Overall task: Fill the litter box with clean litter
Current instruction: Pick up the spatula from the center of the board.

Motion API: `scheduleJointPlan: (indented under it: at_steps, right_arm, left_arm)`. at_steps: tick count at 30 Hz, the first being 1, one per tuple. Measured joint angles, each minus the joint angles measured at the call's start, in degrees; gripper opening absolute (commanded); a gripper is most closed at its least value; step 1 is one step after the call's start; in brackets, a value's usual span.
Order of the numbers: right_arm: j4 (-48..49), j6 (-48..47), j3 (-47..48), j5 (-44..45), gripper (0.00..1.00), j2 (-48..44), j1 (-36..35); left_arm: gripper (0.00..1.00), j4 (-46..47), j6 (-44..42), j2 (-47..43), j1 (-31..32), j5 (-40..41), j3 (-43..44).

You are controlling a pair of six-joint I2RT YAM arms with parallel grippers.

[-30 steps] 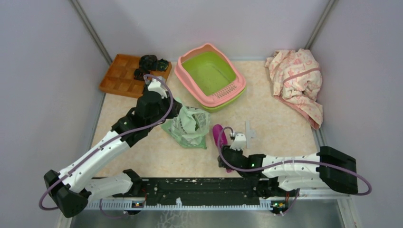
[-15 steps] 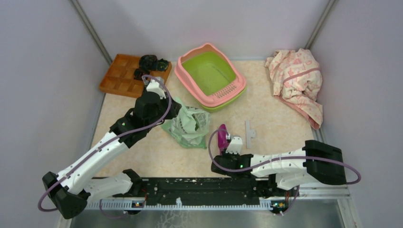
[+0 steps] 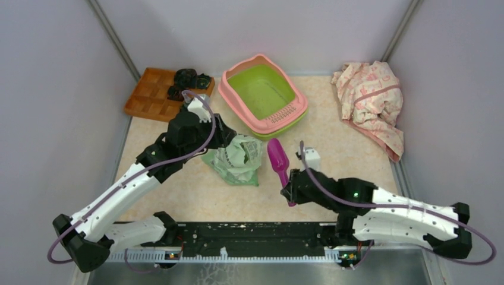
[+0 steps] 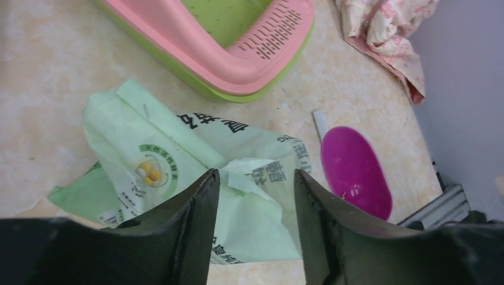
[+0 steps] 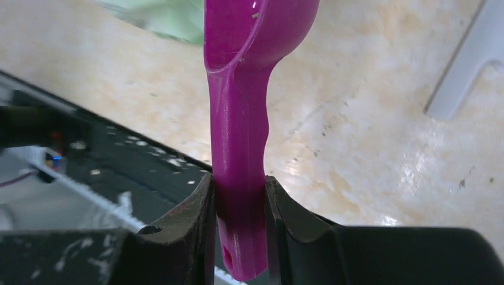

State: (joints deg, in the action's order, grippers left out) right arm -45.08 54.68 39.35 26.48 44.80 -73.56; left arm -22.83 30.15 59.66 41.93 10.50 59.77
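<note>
The only print is on the pale green plastic bag (image 4: 178,148): bold black Chinese characters across its creased front, too folded and skewed to read, and a round green-ringed emblem (image 4: 153,173) with lettering too small to make out.

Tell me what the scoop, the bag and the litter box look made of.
Scoop: likely hard moulded plastic, glossy magenta, with highlights along its handle. Bag: probably thin plastic film, pale green and printed, creased and crumpled. Litter box: rigid plastic, smooth pink rim with moulded slots over a lime green basin.
</note>
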Motion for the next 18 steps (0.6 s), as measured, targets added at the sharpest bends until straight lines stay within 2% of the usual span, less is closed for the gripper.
scheduleJointPlan:
  at_steps: [2,6,13,18]
  right_arm:
    - [-1.66,-4.57,5.38,-4.39,0.0,-2.36,3.02]
    - [-3.26,-10.91,14.1,-12.04,0.0,-2.32,5.27]
    - [-1.25,-17.2,20.04,-24.5,0.0,2.97,5.81]
    - [0.81,-19.85,21.07,-31.5,0.0,5.22,10.27]
  left_arm:
    - [0.74,0.83,-0.61,-0.28,0.02,-2.73,0.22]
    - [0.79,3.96,-2.34,-2.97,0.04,-9.84,-0.52]
    - [0.81,9.44,-3.8,-4.74,0.09,-22.75,-0.02]
    - [0.81,11.1,-3.61,-4.5,0.09,-28.57,0.09]
